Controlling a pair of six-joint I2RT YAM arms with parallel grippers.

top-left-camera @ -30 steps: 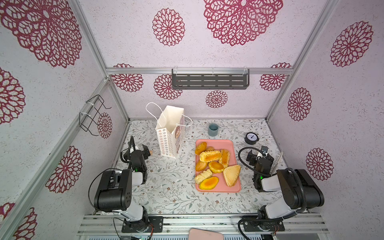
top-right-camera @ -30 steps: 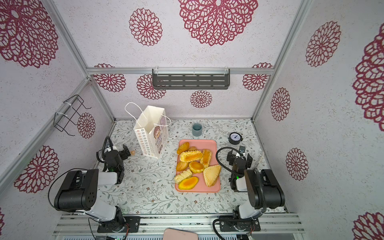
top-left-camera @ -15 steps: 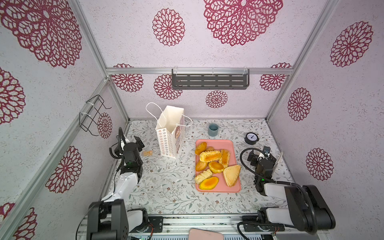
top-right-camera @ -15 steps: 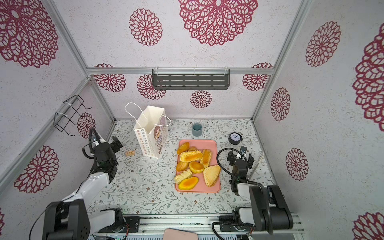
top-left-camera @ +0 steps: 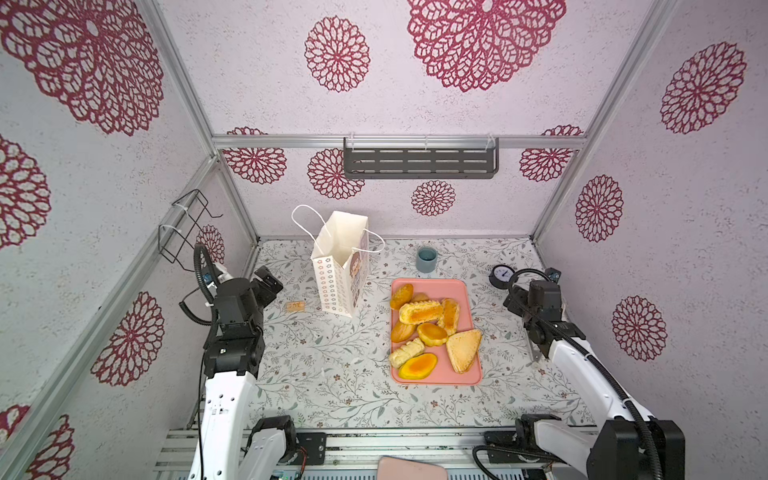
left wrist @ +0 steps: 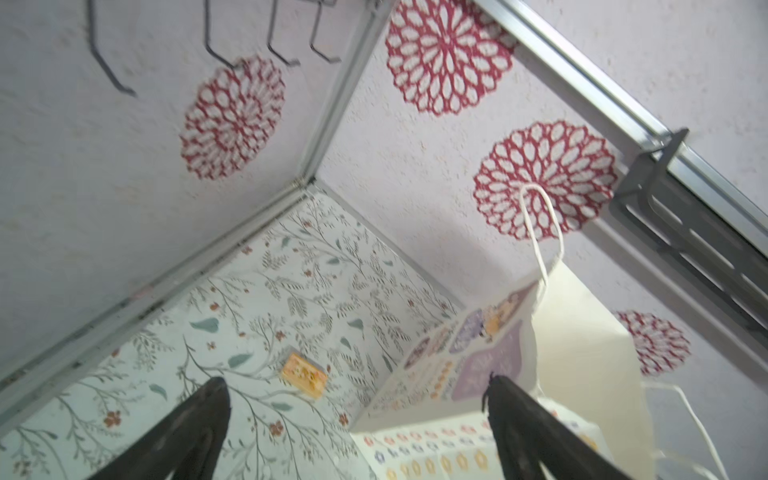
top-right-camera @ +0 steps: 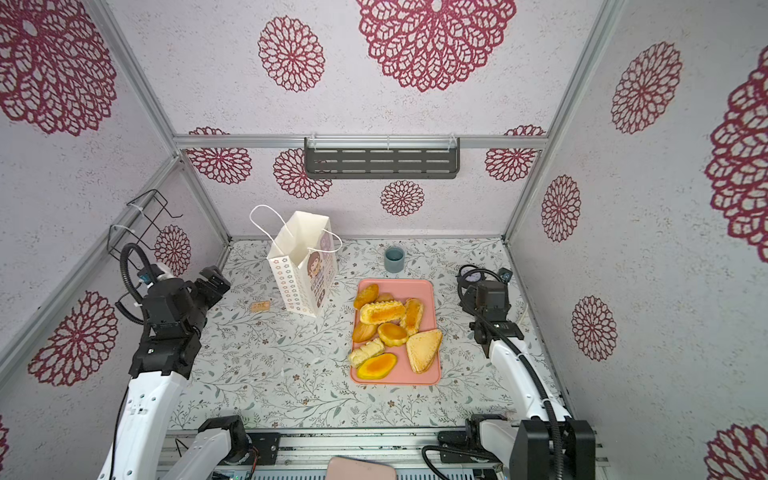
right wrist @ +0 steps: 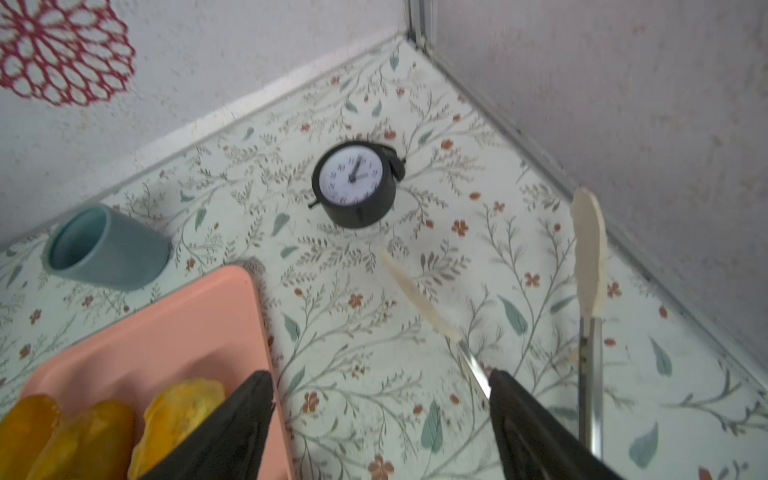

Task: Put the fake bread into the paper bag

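Several golden-yellow pieces of fake bread (top-left-camera: 432,328) lie piled on a pink tray (top-left-camera: 467,291) right of centre in both top views. The white paper bag (top-left-camera: 338,266) stands upright and open-mouthed behind and left of the tray. My left gripper (top-left-camera: 269,280) hovers open left of the bag, holding nothing. In the left wrist view its fingers frame the table and part of the bag's patterned side (left wrist: 457,365). My right gripper (right wrist: 380,382) is open and empty above the table, between the tray's far right corner (right wrist: 232,291) and the side wall. Three buns show by its finger.
A small orange rectangular piece (top-left-camera: 295,306) lies on the table left of the bag. A blue cup (top-left-camera: 427,258) stands behind the tray. A black clock (top-left-camera: 500,275) and cream-tipped tongs (right wrist: 586,249) lie near the right wall. A wire rack (top-left-camera: 187,228) hangs on the left wall.
Both arms have unfolded and risen from their low folded pose. The left gripper has lifted and turned toward the bag. The bread and bag have not moved.
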